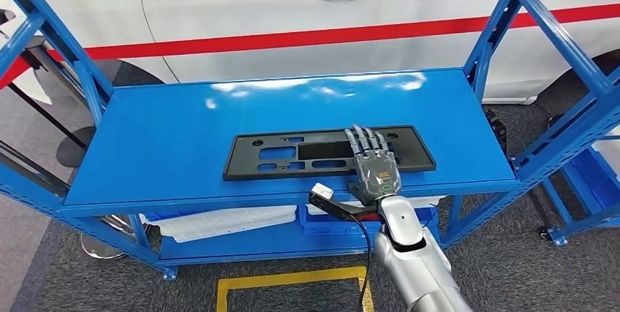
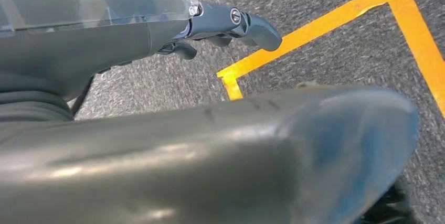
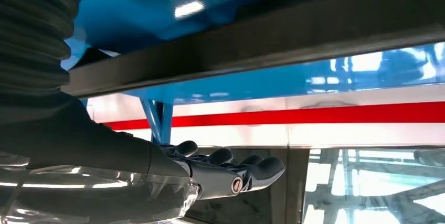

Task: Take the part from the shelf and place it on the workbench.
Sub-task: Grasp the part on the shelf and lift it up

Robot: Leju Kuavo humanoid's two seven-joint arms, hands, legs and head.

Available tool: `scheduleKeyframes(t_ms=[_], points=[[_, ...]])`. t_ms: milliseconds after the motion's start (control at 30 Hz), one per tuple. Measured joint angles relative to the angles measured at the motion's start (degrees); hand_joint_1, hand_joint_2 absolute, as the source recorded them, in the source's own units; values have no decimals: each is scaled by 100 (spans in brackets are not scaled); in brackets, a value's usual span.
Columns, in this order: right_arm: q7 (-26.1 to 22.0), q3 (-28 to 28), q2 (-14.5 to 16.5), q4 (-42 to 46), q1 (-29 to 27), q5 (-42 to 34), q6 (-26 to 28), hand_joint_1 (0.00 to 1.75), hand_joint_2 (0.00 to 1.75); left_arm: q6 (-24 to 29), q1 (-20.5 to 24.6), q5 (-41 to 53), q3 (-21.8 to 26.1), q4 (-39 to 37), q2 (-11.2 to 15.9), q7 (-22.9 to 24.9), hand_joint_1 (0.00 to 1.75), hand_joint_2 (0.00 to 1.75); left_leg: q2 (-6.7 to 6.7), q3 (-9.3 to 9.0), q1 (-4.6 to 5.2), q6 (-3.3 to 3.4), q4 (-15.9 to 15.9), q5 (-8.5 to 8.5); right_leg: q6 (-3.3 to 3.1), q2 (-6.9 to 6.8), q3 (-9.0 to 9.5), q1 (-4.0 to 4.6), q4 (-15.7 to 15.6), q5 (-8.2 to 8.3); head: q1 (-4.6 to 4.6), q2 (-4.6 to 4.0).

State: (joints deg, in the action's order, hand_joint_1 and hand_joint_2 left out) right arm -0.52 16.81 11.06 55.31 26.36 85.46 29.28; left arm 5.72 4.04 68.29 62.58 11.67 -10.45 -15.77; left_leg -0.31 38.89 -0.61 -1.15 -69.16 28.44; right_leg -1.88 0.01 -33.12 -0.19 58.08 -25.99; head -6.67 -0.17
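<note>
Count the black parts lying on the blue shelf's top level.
1. A long black part lies near the front edge of the blue shelf, its right portion under the right robot hand. None other visible.

1. The head view looks forward and down from high up onto the blue shelf (image 1: 175, 137).
2. The left wrist view faces the carpet (image 2: 336, 35), close.
3. The right wrist view sits low and close, sharing the shelf and white car (image 3: 315, 135) with the head view.

Bright overhead light, glare on shelf (image 1: 183, 137)
</note>
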Motion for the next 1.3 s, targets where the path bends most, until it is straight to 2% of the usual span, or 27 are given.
scheduleKeyframes(t_ms=[33,67,100,200,267,300,367,400,433,467,533,567,600,700,767,800,867,900,933,967,1000,1067,1100,1133,1233,1267,1300], points=[[-4,0,31,-48,35,0,3,0,175,0,-1,-1,1,0,1,5,0,0,3,-174,8,30,407,-210,11,3,36,7,6,-30,1,0],[-7,0,61,-96,76,0,6,0,175,1,4,-1,1,0,1,10,0,0,7,-330,23,61,760,-346,29,6,58,17,15,-56,1,0],[-10,1,90,-142,112,-1,9,41,175,2,10,-3,2,0,0,16,0,0,9,-431,39,87,988,-406,53,5,69,25,20,-75,1,0],[-33,5,182,-257,183,-18,-9,171,175,22,13,-21,5,0,-5,34,0,0,3,-486,42,140,1116,-388,131,-2,75,35,11,-106,1,-1],[-57,21,249,-332,237,-37,-37,172,175,70,10,-31,10,0,-13,55,0,0,1,-527,4,186,1170,-403,187,0,14,34,179,-227,1,-1],[-70,36,277,-376,266,-45,-51,172,175,97,15,-33,10,0,-17,64,0,0,3,-548,-16,209,1194,-407,215,2,-101,28,421,-361,1,0],[-96,69,313,-488,300,-71,-72,174,175,146,26,-44,13,0,-26,74,0,0,2,-564,-14,236,1198,-392,260,4,-510,-2,1187,-680,1,0],[-113,84,326,-546,303,-86,-78,174,175,168,24,-53,16,0,-31,78,0,0,-1,-570,-14,240,1197,-381,278,3,-707,-19,1516,-766,2,0],[-136,103,342,-608,307,-112,-78,175,175,200,19,-68,22,0,-37,84,0,0,-5,-585,-15,238,1195,-366,293,2,-826,-36,1668,-738,2,0],[-167,125,362,-668,319,-145,-72,175,175,238,13,-84,31,0,-43,96,0,0,-10,-607,-16,227,1190,-347,302,1,-826,-53,1578,-588,2,0],[-238,178,417,-790,381,-235,-54,175,175,330,5,-131,54,0,-63,123,0,0,-16,-661,-21,186,1171,-292,304,-1,-540,-86,844,-121,2,0],[-272,207,451,-856,432,-278,-44,175,175,372,12,-149,70,0,-73,134,0,0,-17,-672,-12,155,1148,-262,293,2,-381,-85,470,34,2,-1],[-295,236,481,-918,481,-312,-38,175,175,408,19,-164,90,0,-81,141,0,0,-18,-674,-2,123,1134,-239,272,8,-276,-81,221,110,1,-1],[-316,299,546,-1054,576,-350,-26,175,175,453,27,-178,142,0,-91,153,0,0,-18,-675,3,28,1146,-211,166,23,-221,-48,86,98,0,0],[-328,327,589,-1106,626,-369,-21,175,175,470,24,-196,160,0,-96,169,0,0,-11,-647,-20,-34,1041,-115,86,17,-193,-55,49,106,0,-1],[-343,342,609,-1135,658,-395,-18,175,175,489,24,-211,170,0,-97,178,0,0,-7,-554,-27,-58,830,11,50,11,-178,-64,30,110,0,-1],[-384,375,639,-1199,703,-499,-7,175,175,537,23,-251,198,0,-102,188,0,0,0,-192,-36,-85,92,352,6,-2,-168,-49,25,99,0,0],[-410,389,644,-1226,714,-570,2,175,175,556,16,-269,215,0,-105,188,0,0,0,2,-38,-92,-273,474,-8,-5,-166,-35,28,92,0,0],[-446,401,646,-1245,718,-659,13,175,175,571,8,-292,236,0,-107,184,0,0,0,127,-38,-91,-486,499,-18,-4,-162,-19,33,83,0,0],[-494,410,646,-1253,718,-764,23,175,175,583,0,-315,259,0,-109,178,0,0,0,154,-37,-81,-488,413,-23,3,-155,-6,40,74,0,0],[-557,417,646,-1238,711,-898,26,175,175,592,-6,-333,281,0,-111,169,0,0,0,73,-35,-61,-270,230,-25,13,-141,6,48,66,0,0],[-767,421,643,-1069,663,-1379,-6,175,175,600,-5,-358,321,0,-113,148,0,0,0,-267,-15,13,491,-180,-10,34,-111,35,65,48,0,0],[-906,421,637,-902,619,-1718,-47,175,175,600,-3,-363,336,0,-114,135,0,0,0,-408,0,49,802,-296,7,45,-109,48,75,44,-1,0],[-1054,420,624,-682,559,-2106,-101,175,175,597,-3,-369,352,0,-115,125,0,0,-1,-488,16,76,978,-339,29,53,-113,56,81,44,-1,0],[-1369,411,549,208,281,-3250,-306,175,175,581,-12,-389,402,0,-124,107,0,0,4,-521,14,137,1077,-356,121,61,-111,49,84,38,0,0],[-1425,405,514,527,172,-3565,-365,175,175,576,-14,-389,416,0,-132,106,0,0,11,-527,0,170,1108,-383,155,57,-120,46,134,-32,0,-1],[-1479,396,470,841,51,-3855,-407,175,175,569,-14,-378,428,0,-140,106,0,0,20,-521,-16,209,1139,-414,188,54,-172,42,289,-182,0,-1]])
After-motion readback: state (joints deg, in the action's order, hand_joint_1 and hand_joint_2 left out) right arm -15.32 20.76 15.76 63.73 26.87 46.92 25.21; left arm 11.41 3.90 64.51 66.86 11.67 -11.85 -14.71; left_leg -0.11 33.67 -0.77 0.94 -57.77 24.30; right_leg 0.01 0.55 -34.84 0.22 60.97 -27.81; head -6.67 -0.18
